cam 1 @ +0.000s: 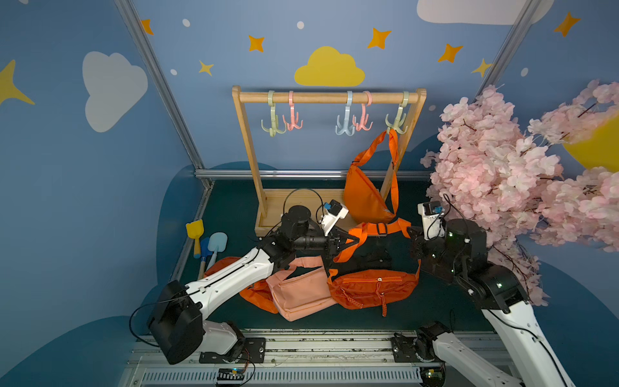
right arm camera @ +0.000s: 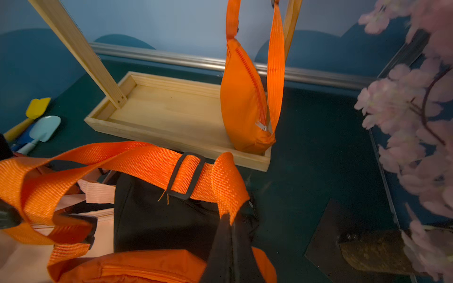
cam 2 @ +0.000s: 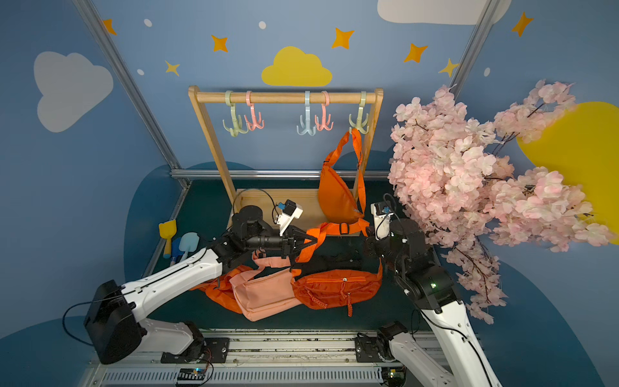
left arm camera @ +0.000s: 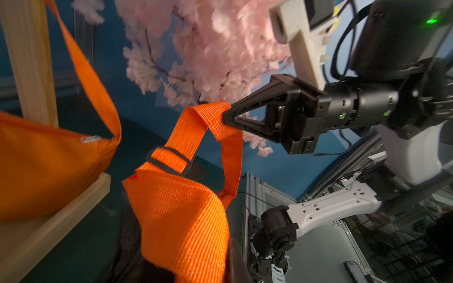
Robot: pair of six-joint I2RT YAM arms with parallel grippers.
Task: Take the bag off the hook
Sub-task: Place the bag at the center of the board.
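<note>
We see both arms raised, reaching inward; left gripper [cam 1: 357, 239] and right gripper [left arm camera: 225, 118] clenched on orange strap [right arm camera: 152, 161].

You have one wooden rack [cam 1: 250, 150] carrying five hooks: two green hooks [cam 1: 397, 122], two pink hooks [cam 1: 292, 120] and one blue hook [cam 1: 345, 125]. Count five bags: one hanging orange bag [cam 1: 363, 197], one more orange bag [cam 1: 371, 288] on the desk [cam 1: 435, 301], one orange bag held up by its strap, one peach bag [cam 1: 301, 295] and one black bag [right arm camera: 159, 220]. There are three toy shovels: a yellow shovel [cam 1: 194, 231], a pale blue shovel [cam 1: 217, 242] and a dark blue shovel [cam 1: 203, 245]. You have one blossom tree [cam 1: 495, 174]. Two claws, the left claw [cam 1: 355, 240] and the right claw [cam 1: 409, 230], pinch one orange strap [cam 1: 368, 229].
</note>
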